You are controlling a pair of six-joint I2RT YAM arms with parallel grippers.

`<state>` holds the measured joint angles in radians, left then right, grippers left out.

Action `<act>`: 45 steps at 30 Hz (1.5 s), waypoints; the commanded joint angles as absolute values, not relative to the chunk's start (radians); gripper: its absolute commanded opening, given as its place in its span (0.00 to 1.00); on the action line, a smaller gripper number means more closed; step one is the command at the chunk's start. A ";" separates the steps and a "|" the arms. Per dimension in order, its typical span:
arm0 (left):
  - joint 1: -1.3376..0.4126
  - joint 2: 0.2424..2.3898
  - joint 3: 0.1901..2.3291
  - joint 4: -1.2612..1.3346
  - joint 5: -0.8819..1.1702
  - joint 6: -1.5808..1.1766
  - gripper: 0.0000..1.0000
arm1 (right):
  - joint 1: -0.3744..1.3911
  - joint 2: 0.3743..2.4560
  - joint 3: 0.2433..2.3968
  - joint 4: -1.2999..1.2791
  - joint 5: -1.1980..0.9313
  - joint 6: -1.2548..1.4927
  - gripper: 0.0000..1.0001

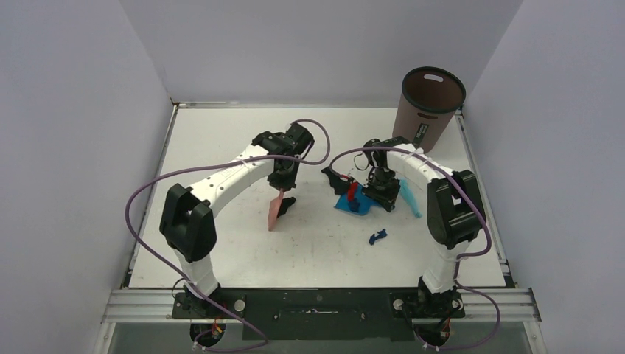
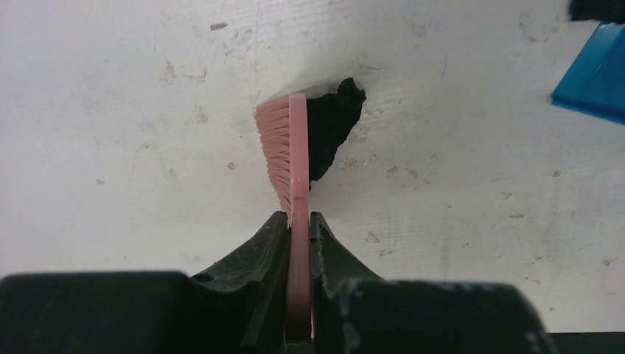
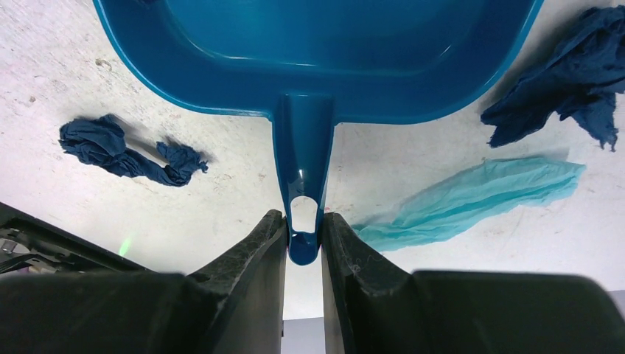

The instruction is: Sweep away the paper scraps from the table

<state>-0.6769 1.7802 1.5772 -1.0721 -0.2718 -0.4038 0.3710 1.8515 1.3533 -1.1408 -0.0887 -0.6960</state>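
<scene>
Pressure matters: the pink brush (image 2: 296, 158), clamped in the left jaws, should stay low on the counter (image 2: 110, 110) and push the black scrap (image 2: 333, 125) just beside it toward the blue dustpan (image 3: 317, 51), whose handle the right jaws grip; other paper scraps (image 3: 129, 151) lie around it.

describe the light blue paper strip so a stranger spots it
From the brown bin at the table's far right corner, come nearer to the blue dustpan. Right of its handle lies the light-blue strip: long and pale, unlike the crumpled dark-blue scraps nearby.
</scene>
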 commanded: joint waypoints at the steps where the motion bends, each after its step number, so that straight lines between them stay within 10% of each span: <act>1: -0.666 1.860 1.695 -0.921 -0.203 -0.425 0.00 | 0.389 1.851 1.393 -1.138 -0.058 -0.689 0.05; 16: -0.695 2.185 2.102 -0.797 0.073 -0.387 0.00 | 0.416 1.857 1.392 -1.131 -0.079 -0.676 0.05; 38: -0.792 1.941 1.991 -0.832 0.142 -0.380 0.00 | 0.385 1.691 1.272 -1.096 -0.118 -0.645 0.05; 45: -0.788 2.014 2.250 -1.074 0.001 -0.308 0.00 | 0.337 1.601 1.200 -1.150 -0.120 -0.662 0.05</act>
<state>-0.7891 1.9976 2.0647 -0.9306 0.0914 -0.3550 0.3683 1.6703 1.2331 -1.1149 -0.1135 -0.6598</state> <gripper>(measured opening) 0.097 0.200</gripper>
